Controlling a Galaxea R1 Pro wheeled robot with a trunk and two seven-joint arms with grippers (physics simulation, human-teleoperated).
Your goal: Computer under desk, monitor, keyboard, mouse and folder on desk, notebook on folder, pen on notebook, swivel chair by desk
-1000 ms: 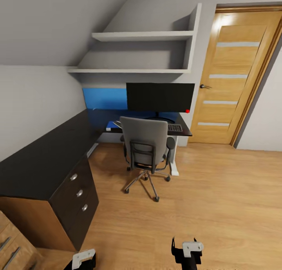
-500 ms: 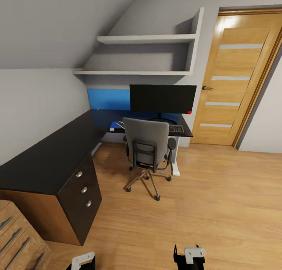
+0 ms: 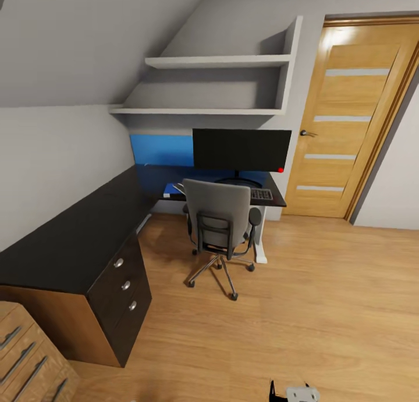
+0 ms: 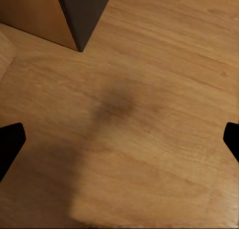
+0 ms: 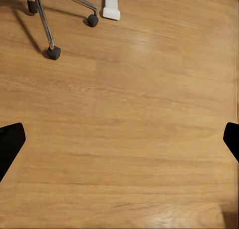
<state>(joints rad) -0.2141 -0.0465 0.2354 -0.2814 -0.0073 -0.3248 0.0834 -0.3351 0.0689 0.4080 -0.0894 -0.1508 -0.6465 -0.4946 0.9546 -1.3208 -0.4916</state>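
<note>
**Still far off: both hands low over floor, task things across the room**

Here the swivel chair (image 3: 221,224) sits tucked against the short wing of the worktop (image 3: 75,239), back toward the robot. Behind it the monitor (image 3: 241,150) stands on the worktop; the keyboard (image 3: 260,194) peeks out beside the chair back, below the screen. A blue sliver, likely the folder (image 3: 170,189), lies on the worktop on the chair's other side. Right hand (image 5: 119,139) is released, fingers wide apart, over bare wood floor (image 3: 326,309), w/ chair casters ahead, well apart. Left hand (image 4: 119,139) also released, near the drawer-end corner of the worktop.
</note>
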